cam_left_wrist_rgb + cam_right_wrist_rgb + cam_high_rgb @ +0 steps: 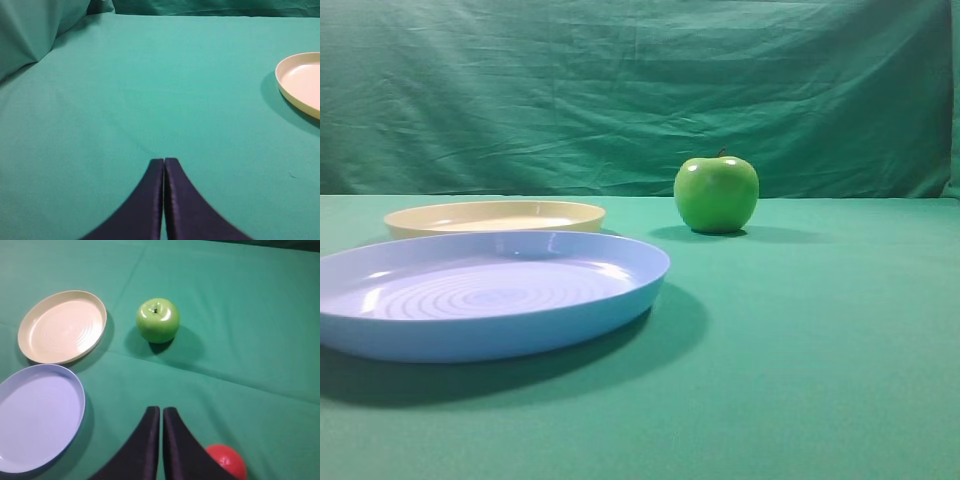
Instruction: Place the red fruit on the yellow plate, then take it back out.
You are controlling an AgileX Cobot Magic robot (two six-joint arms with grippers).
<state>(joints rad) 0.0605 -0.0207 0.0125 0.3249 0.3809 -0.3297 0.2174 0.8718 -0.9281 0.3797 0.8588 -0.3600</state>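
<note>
Right pincer (161, 412) hangs high over the bench (250, 365) with its tips pressed together on nothing, the red fruit (227, 461) lying loose on the cloth just beside and below it. Left pincer (164, 162) is likewise closed and empty, parked well clear. With the yellow plate (62, 326) bare beyond the blue plate (37, 417) and the apple (158, 320) untouched, the fruit looks ready for pickup.

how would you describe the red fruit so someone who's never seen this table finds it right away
On the green cloth, look past the two plates and the green apple toward the near edge of the right wrist view. The red fruit lies there on the cloth, just right of the shut right gripper, partly hidden behind it. It is the only red thing, and looks smaller than the apple.
</note>
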